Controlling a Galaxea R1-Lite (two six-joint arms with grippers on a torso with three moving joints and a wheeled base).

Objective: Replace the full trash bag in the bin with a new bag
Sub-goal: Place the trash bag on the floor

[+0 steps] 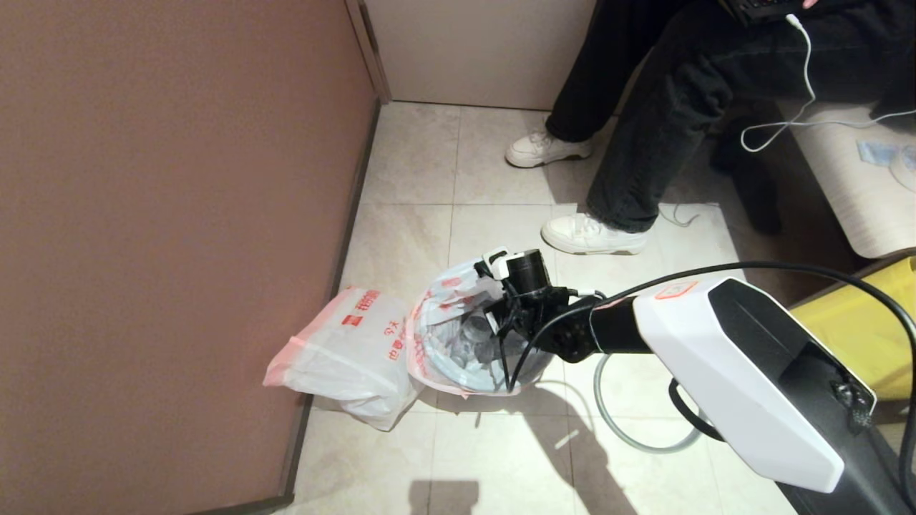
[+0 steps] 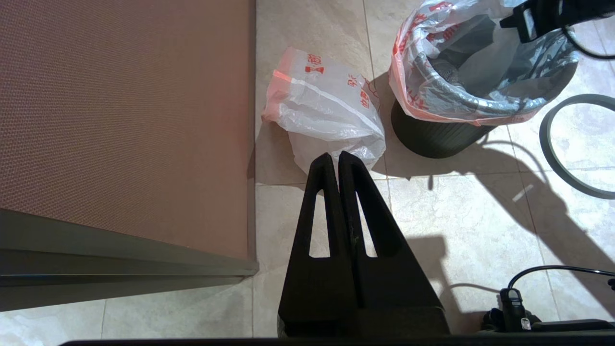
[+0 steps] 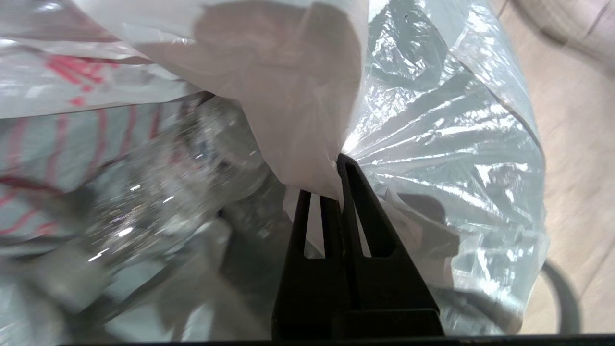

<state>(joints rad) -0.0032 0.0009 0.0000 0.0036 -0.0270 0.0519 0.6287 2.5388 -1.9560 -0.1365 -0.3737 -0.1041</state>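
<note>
right gripper (image 3: 338,161) — clamped on full trash bag (image 3: 432,120) | left gripper (image 2: 335,158) — fingers together

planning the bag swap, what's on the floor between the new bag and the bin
Nothing: in the left wrist view the new bag lies beside the bin, with only a sliver of shadowed tile between.
</note>
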